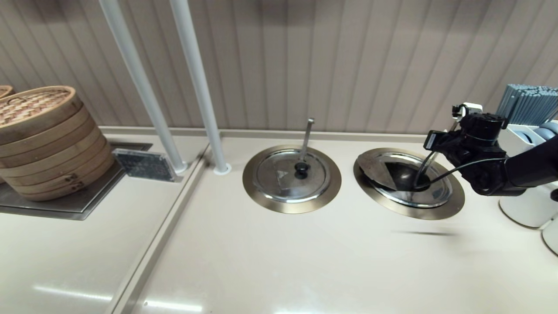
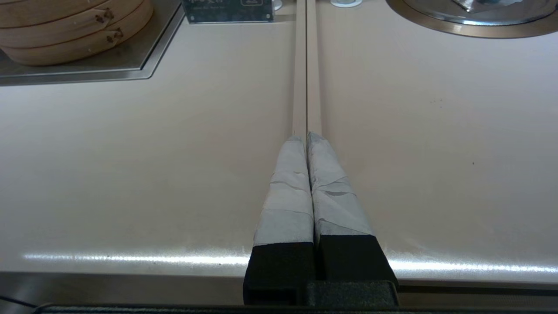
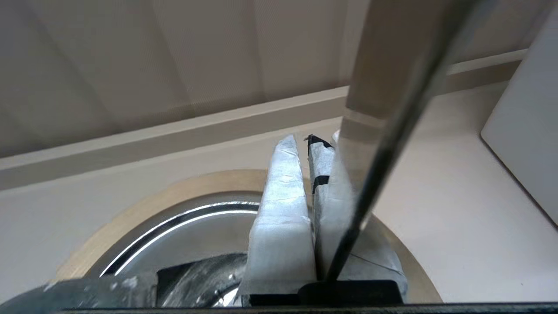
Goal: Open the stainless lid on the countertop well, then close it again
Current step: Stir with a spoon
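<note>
The stainless lid point(image 1: 429, 192) sits on the right countertop well, inside the bronze rim ring point(image 1: 453, 203). Its wedge flap point(image 1: 375, 171) is folded back to the left, baring a dark opening point(image 1: 400, 175). A thin ladle handle point(image 1: 429, 162) slants up out of it; the black knob is hidden. My right gripper point(image 1: 432, 140) hovers over the far right side of the lid, shut with nothing between its fingers. In the right wrist view the gripper point(image 3: 301, 138) has the ladle handle point(image 3: 383, 165) running close beside one finger. My left gripper point(image 2: 307, 136) is shut well above the counter seam.
The twin well point(image 1: 292, 204) with closed lid, black knob point(image 1: 301, 169) and thin upright ladle handle stands left of it. Two white poles point(image 1: 196, 87) rise behind. A bamboo steamer stack point(image 1: 43, 139) and small sign point(image 1: 144, 165) are far left. White containers point(image 1: 529, 205) crowd the right edge.
</note>
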{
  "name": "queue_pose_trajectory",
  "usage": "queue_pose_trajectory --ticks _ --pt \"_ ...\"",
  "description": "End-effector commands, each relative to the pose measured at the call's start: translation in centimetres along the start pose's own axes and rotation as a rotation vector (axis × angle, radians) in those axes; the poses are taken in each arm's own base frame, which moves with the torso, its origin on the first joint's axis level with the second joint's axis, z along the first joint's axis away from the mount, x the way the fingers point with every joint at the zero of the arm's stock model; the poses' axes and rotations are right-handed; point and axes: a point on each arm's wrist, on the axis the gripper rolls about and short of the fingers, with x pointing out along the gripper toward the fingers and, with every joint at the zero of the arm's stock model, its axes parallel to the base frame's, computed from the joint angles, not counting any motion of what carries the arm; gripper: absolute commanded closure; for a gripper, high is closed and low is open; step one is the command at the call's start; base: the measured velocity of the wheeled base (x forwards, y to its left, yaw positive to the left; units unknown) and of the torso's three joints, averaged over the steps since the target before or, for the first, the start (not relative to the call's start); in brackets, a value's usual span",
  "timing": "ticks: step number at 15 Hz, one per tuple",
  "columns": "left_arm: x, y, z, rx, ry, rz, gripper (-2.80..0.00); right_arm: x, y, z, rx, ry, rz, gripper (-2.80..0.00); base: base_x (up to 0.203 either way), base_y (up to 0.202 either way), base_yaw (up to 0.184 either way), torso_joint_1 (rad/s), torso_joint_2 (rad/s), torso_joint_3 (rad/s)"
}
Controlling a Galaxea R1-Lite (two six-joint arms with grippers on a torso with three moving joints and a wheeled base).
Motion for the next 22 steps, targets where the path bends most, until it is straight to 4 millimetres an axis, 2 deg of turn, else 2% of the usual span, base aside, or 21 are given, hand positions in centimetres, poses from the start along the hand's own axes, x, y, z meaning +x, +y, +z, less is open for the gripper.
queue_pose_trajectory --ticks 1,4,6,10,14,18,22 --pt "0.0 0.0 0.0 0.000 0.001 0.000 0.00 1.5 0.6 -2.0 0.005 -0.004 -0.016 0.00 0.000 0.000 0.000 0.000 0.00 0.000" --pt "0.0 0.0 0.0 0.000 0.001 0.000 0.00 0.8 3.0 -1.5 0.072 -0.016 0.035 0.00 0.000 0.000 0.000 0.000 0.00 0.000" --pt "0.0 0.0 0.0 0.000 0.002 0.000 0.00 -0.1 3.5 -0.6 0.087 -0.027 0.052 0.00 0.000 0.000 0.000 0.000 0.00 0.000" --pt "0.0 0.0 0.0 0.000 0.001 0.000 0.00 -2.1 3.6 1.1 0.096 -0.030 0.072 0.00 0.000 0.000 0.000 0.000 0.00 0.000" --pt "0.0 0.0 0.0 0.000 0.001 0.000 0.00 -4.1 2.1 1.8 0.077 0.030 0.131 0.00 0.000 0.000 0.000 0.000 0.00 0.000" --pt "0.0 0.0 0.0 0.000 0.001 0.000 0.00 -2.9 0.1 0.4 -0.004 0.057 0.078 0.00 0.000 0.000 0.000 0.000 0.00 0.000" --pt "0.0 0.0 0.0 0.000 0.001 0.000 0.00 -0.2 -0.7 -1.3 -0.011 0.056 0.009 0.00 0.000 0.000 0.000 0.000 0.00 0.000"
